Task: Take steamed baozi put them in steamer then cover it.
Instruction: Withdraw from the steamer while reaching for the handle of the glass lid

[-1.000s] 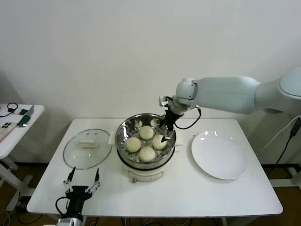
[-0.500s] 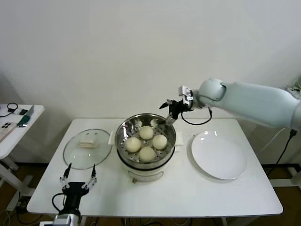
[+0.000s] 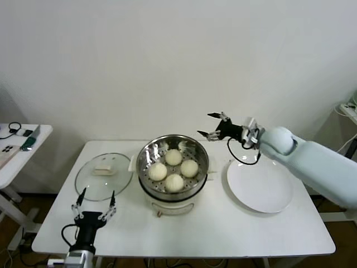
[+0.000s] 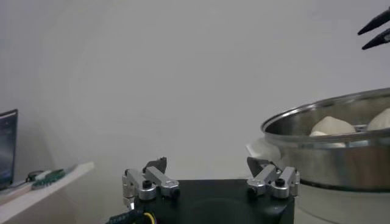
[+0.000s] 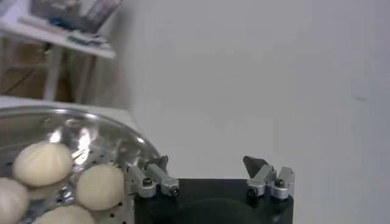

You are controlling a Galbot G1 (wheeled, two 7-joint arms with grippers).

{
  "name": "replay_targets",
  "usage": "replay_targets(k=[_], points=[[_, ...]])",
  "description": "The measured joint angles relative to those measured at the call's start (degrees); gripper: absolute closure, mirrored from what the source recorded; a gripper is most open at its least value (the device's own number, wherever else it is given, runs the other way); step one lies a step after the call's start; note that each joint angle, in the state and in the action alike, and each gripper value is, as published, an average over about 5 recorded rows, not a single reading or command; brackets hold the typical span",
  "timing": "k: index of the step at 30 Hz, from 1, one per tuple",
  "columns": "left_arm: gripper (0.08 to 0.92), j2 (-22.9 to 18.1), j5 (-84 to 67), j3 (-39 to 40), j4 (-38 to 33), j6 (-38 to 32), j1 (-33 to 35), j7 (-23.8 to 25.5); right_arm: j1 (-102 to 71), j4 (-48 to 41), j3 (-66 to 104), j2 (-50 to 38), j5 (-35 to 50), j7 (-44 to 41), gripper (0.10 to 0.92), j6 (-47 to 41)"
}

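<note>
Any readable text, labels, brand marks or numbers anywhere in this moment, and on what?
None can be read.
Steamer: marks on its white base front, too small to read.
Glass lid, white plate, baozi: no print visible.
Items on the side table: too small to tell.

4 steamed baozi point(image 3: 173, 170) in steamer point(image 3: 146, 162) — lid point(image 3: 104, 176) left, plate point(image 3: 260, 183) right, on table point(image 3: 223, 229)
</note>
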Motion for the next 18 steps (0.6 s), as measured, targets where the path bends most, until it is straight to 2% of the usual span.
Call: replay_targets(k=[9, 18], points=[[0.177, 0.6, 6.0, -0.5, -0.9, 2.6, -1.0, 0.0, -27.2, 6.5, 28.0, 1.7, -6.0, 4.6, 0.203, -0.4], [0.177, 2.6, 30.2, -1.3, -0.6, 7.8, -3.2, 0.8, -47.5, 11.3, 48.3, 8.5, -10.0, 6.1, 0.203, -0.5]])
